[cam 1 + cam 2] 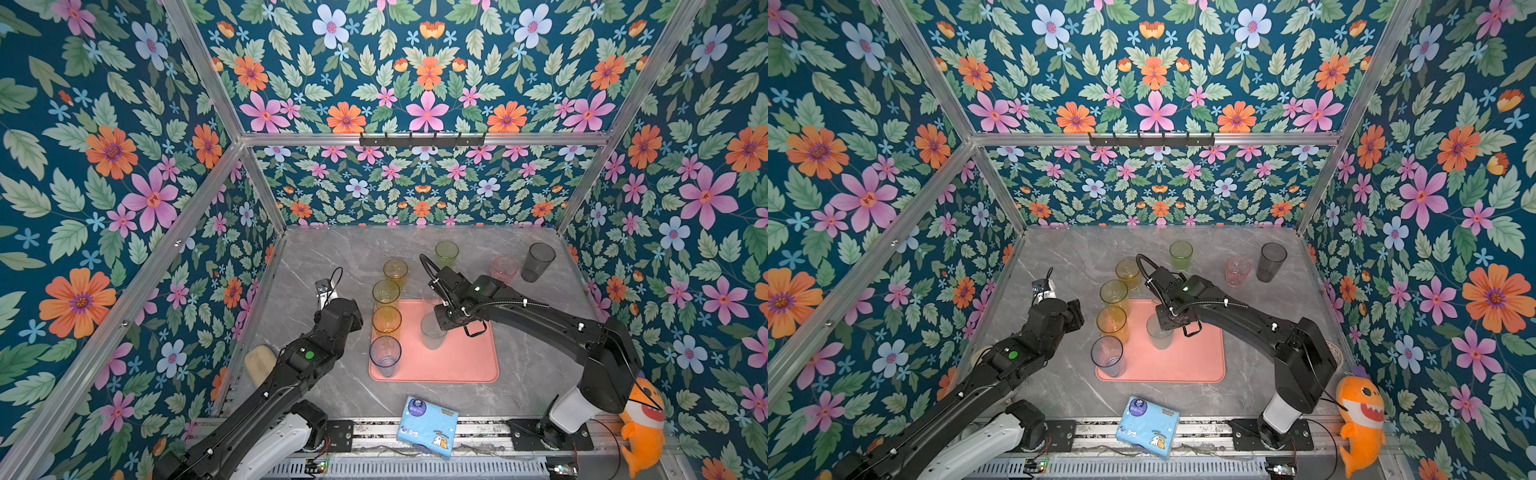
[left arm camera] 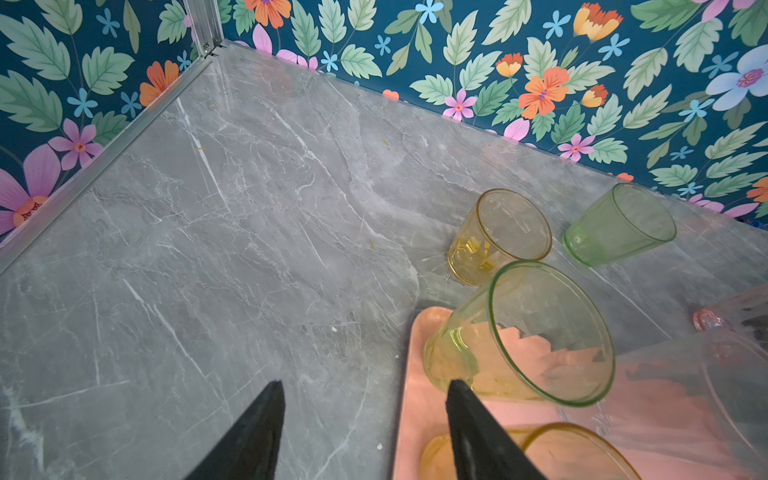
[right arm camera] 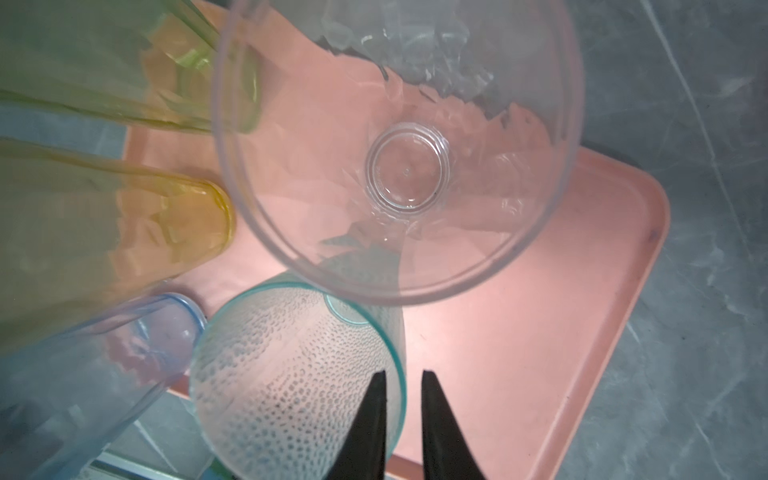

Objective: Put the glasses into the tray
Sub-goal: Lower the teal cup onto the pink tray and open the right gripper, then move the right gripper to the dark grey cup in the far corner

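Observation:
The salmon-pink tray (image 1: 461, 361) lies mid-table. Along its left side stand a yellow-green glass (image 1: 386, 293), an amber glass (image 1: 386, 320) and a blue-grey glass (image 1: 385, 355). A dotted teal glass (image 3: 291, 374) and a clear glass (image 3: 407, 174) stand further in. My right gripper (image 3: 403, 378) is narrowly open astride the teal glass's rim, one finger inside and one outside. My left gripper (image 2: 365, 390) hangs open and empty over the bare table, left of the tray. On the bare table behind stand a short amber glass (image 1: 395, 270), a green glass (image 1: 446, 253), a pink glass (image 1: 505, 268) and a smoky dark glass (image 1: 538, 262).
A light-blue tissue packet (image 1: 428, 430) lies at the front edge, partly over the rail. An orange shark toy (image 1: 642, 428) hangs at the front right. A beige pad (image 1: 259, 361) sits by the left wall. Flowered walls close in three sides.

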Controlling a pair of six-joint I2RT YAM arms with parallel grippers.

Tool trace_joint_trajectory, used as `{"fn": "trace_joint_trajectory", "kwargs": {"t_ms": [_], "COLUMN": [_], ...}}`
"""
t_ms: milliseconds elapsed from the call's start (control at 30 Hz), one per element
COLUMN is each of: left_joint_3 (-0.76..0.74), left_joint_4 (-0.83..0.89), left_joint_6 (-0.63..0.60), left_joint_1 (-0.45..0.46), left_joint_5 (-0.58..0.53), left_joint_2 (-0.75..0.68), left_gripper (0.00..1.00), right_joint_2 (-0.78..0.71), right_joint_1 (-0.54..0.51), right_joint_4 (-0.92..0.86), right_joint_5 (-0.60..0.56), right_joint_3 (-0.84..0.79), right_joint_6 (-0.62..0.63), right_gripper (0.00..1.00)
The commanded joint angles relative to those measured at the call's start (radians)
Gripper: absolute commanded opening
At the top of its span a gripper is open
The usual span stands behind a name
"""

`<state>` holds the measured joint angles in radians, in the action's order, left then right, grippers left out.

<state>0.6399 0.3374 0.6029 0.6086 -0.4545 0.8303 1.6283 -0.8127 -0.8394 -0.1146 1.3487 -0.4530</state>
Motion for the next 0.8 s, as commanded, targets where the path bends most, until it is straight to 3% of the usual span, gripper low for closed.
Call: {"fn": "trace_joint_trajectory", "kwargs": {"t_ms": [0, 367, 767], "left_joint_3": [-0.002, 0.005, 0.027], "left_joint_4": [0.002, -0.001, -0.006], "left_joint_6": [0.006, 0.006, -0.026], "left_joint_1": [-0.001, -0.001, -0.001], "left_joint_5": [-0.011, -0.009, -0.061], "left_joint_2": [-0.002, 0.001, 0.010], "left_gripper": [0.65, 0.65, 0.65], "right_joint_2": [-0.005, -0.084, -0.122], "right_joint_1": [-0.002, -0.002, 0.001], "right_joint_4": [-0.030, -0.064, -0.080], "right_joint_5": [-0.006, -0.032, -0.207], "right_joint_3": [0.016, 0.069, 0.142], "right_joint_6": [-0.009, 0.020, 0.070], "right_gripper": [0.19, 0.22, 0.34]}}
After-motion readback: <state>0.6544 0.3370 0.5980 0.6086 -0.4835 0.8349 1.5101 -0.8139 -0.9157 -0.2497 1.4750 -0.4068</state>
